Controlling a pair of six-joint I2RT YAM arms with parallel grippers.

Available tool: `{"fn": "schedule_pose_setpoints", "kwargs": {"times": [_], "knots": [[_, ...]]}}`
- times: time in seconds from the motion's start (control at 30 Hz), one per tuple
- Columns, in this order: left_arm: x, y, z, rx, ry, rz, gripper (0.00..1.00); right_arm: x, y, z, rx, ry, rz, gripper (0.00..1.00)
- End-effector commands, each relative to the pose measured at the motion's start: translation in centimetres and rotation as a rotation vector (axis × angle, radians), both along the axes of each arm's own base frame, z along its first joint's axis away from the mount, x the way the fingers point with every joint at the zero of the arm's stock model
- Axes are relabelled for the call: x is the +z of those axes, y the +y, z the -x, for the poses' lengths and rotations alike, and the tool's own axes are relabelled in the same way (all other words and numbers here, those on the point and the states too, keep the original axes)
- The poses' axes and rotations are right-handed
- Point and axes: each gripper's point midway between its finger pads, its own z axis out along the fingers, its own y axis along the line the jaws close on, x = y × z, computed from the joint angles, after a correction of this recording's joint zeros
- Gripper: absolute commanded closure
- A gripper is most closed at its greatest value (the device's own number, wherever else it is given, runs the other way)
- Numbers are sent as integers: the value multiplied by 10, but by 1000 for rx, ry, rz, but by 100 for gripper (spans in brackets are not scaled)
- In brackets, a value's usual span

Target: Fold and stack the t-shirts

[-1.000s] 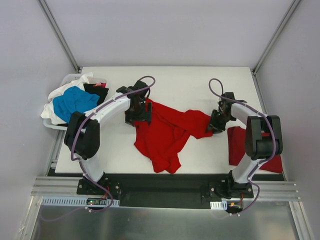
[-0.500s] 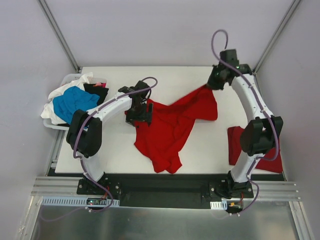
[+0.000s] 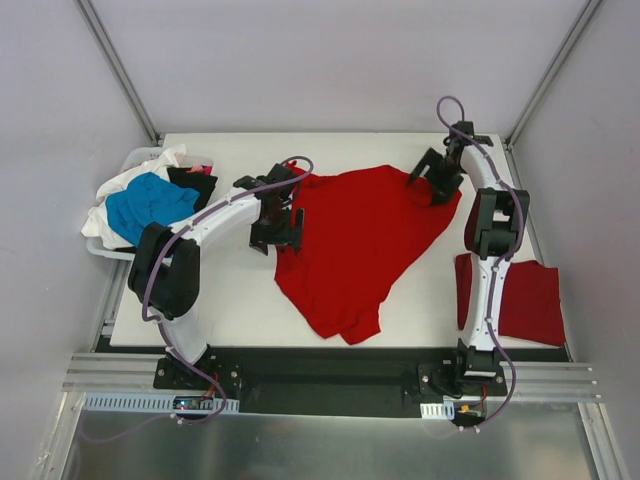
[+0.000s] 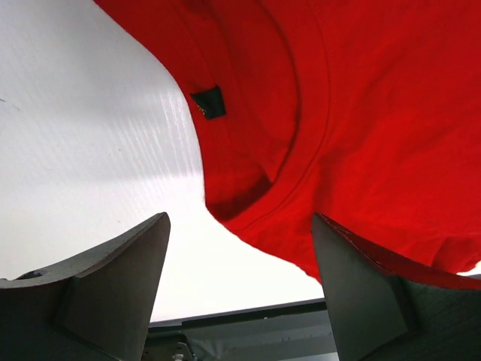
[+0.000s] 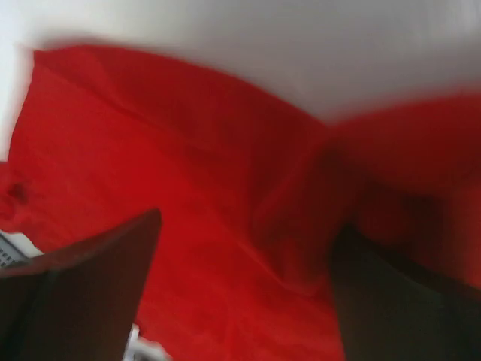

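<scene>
Only wrist-side: label (image 4: 208, 101) on red t-shirt (image 4: 376, 113)

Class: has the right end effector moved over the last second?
Yes: the right end effector went from mid-table toward the table's far edge.

Top camera looks straight down; both wrist cameras closely share the red t-shirt (image 3: 360, 240).

Reading nothing: no legible text, brand, number or sign coming through in any view. Only candidate: small dark neck tag (image 4: 208, 102) sitting inside collar of red t-shirt (image 4: 361, 113), showing in my left wrist view. Tag face looking plain dark, any print on it too small to tell. My right wrist view blurring, nothing resolving there.
</scene>
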Motion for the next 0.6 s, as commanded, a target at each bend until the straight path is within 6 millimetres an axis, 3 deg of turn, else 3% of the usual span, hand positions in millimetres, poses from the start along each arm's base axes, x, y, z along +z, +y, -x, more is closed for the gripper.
{"fn": "schedule_pose_setpoints", "kwargs": {"times": [0.0, 0.03, 0.07, 0.13, 0.17, 0.2, 0.23, 0.27, 0.37, 0.47, 0.57], "knots": [[17, -3, 5, -14, -27, 32, 24, 1, 36, 41, 127, 116, -109, 0], [22, -4, 2, -16, -38, 36, 24, 13, 29, 59, 157, 110, -39, 0], [24, -5, 1, -20, -46, 33, 24, 24, 28, 61, 170, 59, -6, 0], [33, -10, -3, -41, -76, 30, 24, 57, 34, 76, 191, -32, 46, 0], [33, -11, -4, -53, -83, 15, 24, 86, 37, 92, 192, -101, 47, 0], [33, -15, -4, -67, -85, 13, 24, 93, 46, 103, 213, -108, 49, 0], [27, -20, -4, -81, -69, 5, 23, 95, 48, 113, 221, -103, 53, 0], [23, -22, -4, -81, -55, 7, 24, 94, 50, 136, 234, -69, 61, 0], [5, -19, -6, -51, -10, -21, 23, 89, 46, 160, 218, -68, 80, 0], [-17, -1, -11, 45, 65, -36, 23, 88, 33, 156, 210, -68, 122, 0], [-29, 27, -27, 156, 103, -38, 23, 82, 18, 135, 226, -57, 179, 0]]}}
